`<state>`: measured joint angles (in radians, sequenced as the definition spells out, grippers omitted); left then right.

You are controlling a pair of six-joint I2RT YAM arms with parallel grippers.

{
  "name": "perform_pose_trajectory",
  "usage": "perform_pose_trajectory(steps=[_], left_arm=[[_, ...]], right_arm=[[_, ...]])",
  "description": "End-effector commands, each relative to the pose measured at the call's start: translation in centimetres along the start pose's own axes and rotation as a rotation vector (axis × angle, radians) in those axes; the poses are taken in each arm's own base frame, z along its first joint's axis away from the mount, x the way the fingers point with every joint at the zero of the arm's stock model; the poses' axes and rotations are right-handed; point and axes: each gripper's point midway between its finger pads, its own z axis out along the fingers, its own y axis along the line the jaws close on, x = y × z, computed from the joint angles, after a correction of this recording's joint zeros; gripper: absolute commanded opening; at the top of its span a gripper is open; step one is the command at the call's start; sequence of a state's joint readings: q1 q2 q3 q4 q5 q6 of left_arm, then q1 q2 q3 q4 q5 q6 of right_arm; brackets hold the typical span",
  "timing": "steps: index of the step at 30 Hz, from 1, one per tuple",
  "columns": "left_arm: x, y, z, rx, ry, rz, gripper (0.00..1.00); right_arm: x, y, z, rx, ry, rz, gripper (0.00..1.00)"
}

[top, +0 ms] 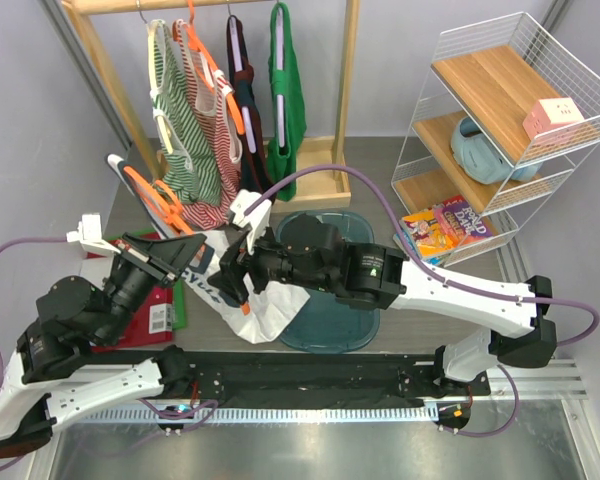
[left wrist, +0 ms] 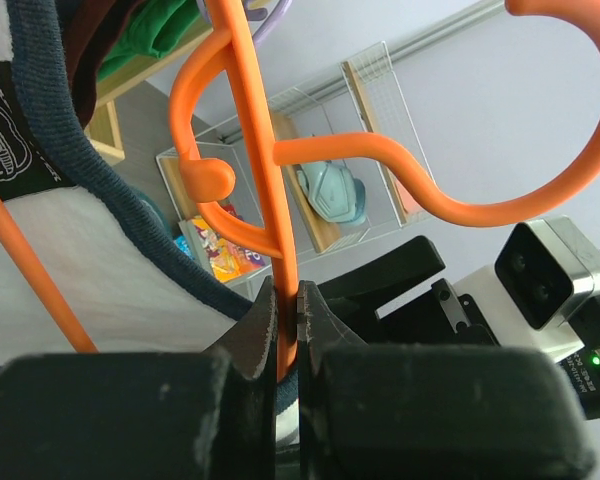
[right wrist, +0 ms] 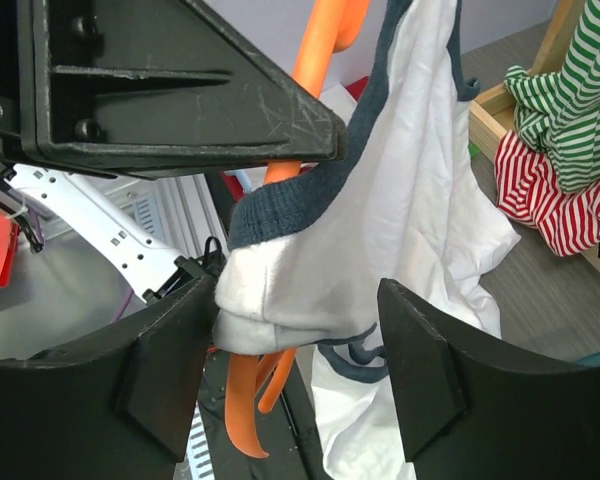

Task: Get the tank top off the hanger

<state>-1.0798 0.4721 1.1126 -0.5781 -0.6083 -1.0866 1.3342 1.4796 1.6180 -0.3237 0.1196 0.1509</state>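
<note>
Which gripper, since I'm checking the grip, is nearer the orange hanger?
Left. The left gripper is clamped on the hanger; the right gripper stands open around the tank top beside it.

hung clothes [top: 195, 130] on rack [top: 348, 80] crowded close behind hanger [top: 165, 205], wire shelf [top: 485, 90] stood at far right, bare table [top: 380, 150] strip lay open between them

R fingers [right wrist: 165, 370] apart, bunched tank top [right wrist: 420, 200] & hanger [right wrist: 320, 40] btwn them.
</note>
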Motion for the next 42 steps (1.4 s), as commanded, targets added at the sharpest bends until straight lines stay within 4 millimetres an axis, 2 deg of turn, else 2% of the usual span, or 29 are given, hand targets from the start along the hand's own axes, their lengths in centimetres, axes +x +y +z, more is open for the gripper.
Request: perform_pose_trajectory(steps=[1, 6, 10, 15, 18, 19, 21, 25, 26, 28, 29, 33, 40, 42], left_arm=[[-1.5, -1.1, -0.5, 0.025, -0.034, 0.011, 0.00], [-1.4, -0.9, -0.5, 0.017, -0.031, 0.023, 0.00], [-1.4, -0.7, -0.5, 0.008, -0.024, 0.041, 0.00], [-1.3, -0.8, -0.6, 0.013, -0.018, 0.047, 0.00], [-1.2, -0.6, -0.7, 0.002, -0.007, 0.069, 0.00], [-1.2, -0.5, -0.7, -0.001, -0.007, 0.072, 0.00], [-1.1, -0.2, -0.7, -0.010, -0.005, 0.077, 0.00], [-1.3, -0.2, -0.9, -0.008, -0.010, 0.075, 0.00], [-1.3, -0.1, -0.9, -0.008, -0.012, 0.075, 0.00], [-1.5, -0.2, -1.0, -0.007, -0.016, 0.071, 0.00], [-1.5, -0.2, -1.0, -0.007, -0.018, 0.070, 0.00], [-2.2, 0.0, -1.0, -0.016, -0.052, 0.059, 0.00], [-5.0, 0.4, -0.9, -0.058, -0.195, 0.048, 0.00], [-6.0, -0.2, -0.9, -0.046, -0.238, 0.047, 0.00]], right_arm=[[-3.9, 0.2, -1.8, -0.004, -0.102, 0.003, 0.73], [-4.3, 0.2, -2.2, -0.003, -0.107, 0.001, 0.73], [-4.4, 0.0, -2.5, 0.011, -0.111, -0.009, 0.67], [-4.2, 0.0, -2.3, 0.009, -0.104, -0.009, 0.51], [-4.4, 0.2, -2.3, -0.001, -0.107, -0.004, 0.53], [-4.4, 0.2, -2.4, -0.003, -0.107, -0.004, 0.61], [-4.3, 0.2, -2.4, -0.005, -0.104, -0.005, 0.62], [-4.1, 0.1, -2.3, 0.003, -0.100, -0.008, 0.48], [-4.0, 0.1, -2.2, 0.002, -0.099, -0.008, 0.38], [-4.1, 0.2, -2.1, -0.003, -0.099, -0.006, 0.27], [-4.1, 0.3, -2.2, -0.006, -0.099, -0.005, 0.18], [-3.7, 0.2, -2.0, -0.005, -0.091, 0.001, 0.03], [-2.5, 0.4, -2.3, -0.024, -0.077, 0.026, 0.01], [-2.3, 0.8, -2.6, -0.043, -0.078, 0.040, 0.01]])
